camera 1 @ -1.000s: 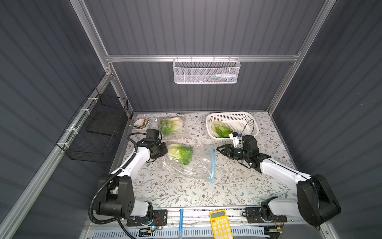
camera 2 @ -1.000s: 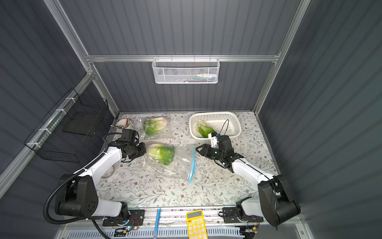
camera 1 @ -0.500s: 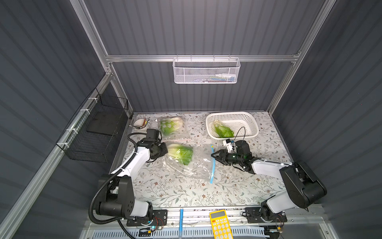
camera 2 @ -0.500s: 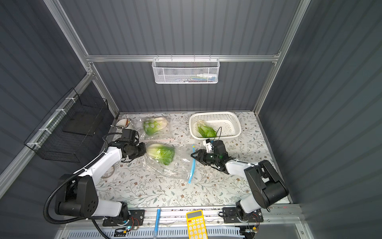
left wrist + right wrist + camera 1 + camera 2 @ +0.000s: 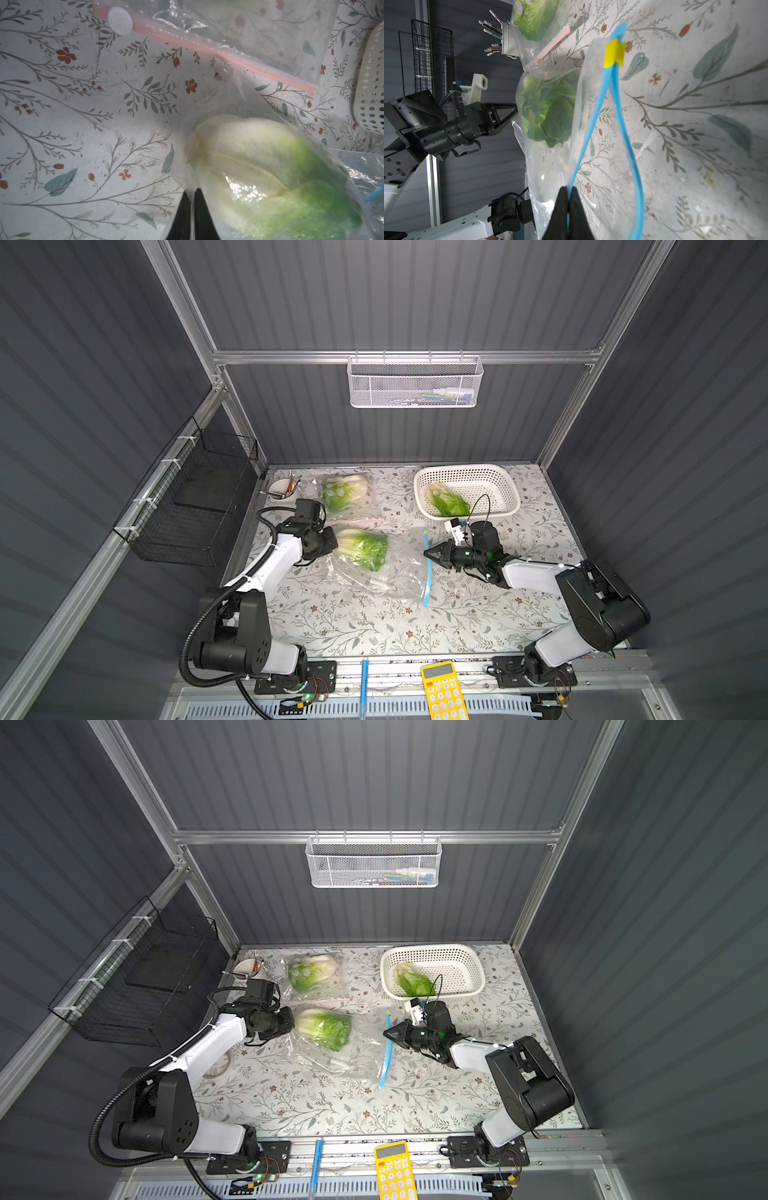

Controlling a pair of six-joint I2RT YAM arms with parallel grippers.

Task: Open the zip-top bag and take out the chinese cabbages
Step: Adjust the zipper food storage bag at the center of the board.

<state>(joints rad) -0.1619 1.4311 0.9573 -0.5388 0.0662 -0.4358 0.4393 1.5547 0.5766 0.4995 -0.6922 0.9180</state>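
A clear zip-top bag [image 5: 399, 572] with a blue zip strip [image 5: 591, 124] lies mid-table, seen in both top views. Its mouth gapes, and the yellow slider [image 5: 613, 54] sits at the far end. Inside lies one of the chinese cabbages [image 5: 365, 547] [image 5: 249, 158], white base toward the left arm. My left gripper [image 5: 332, 543] [image 5: 192, 190] pinches the plastic at the bag's closed end. At the mouth, my right gripper [image 5: 426, 552] [image 5: 569, 188] is shut on the upper blue lip.
A white basket [image 5: 498, 477] at back right holds another cabbage [image 5: 446, 502]. A second bag with a pink zip [image 5: 345, 493] holds a cabbage at the back. A pen cup [image 5: 282, 489] stands back left. A yellow calculator [image 5: 442, 691] lies on the front rail.
My right gripper moved left from beside the basket to the bag's mouth and closed on the blue lip. The left arm stayed at the bag's closed end.
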